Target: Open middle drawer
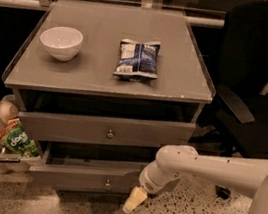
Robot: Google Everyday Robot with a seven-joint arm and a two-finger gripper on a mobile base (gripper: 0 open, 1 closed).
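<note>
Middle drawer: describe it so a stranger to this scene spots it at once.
Find the grey cabinet carrying a white bowl and a snack bag. On its front, the middle drawer is the grey panel under the dark gap below the top, a small round knob at centre. The other knobbed front sits lower, by the gripper near the floor.

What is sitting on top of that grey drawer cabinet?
A white round bowl and a blue crinkled snack bag sit apart on the grey cabinet top. Whatever they cover is hidden. The gripper hangs low at the cabinet's front right.
</note>
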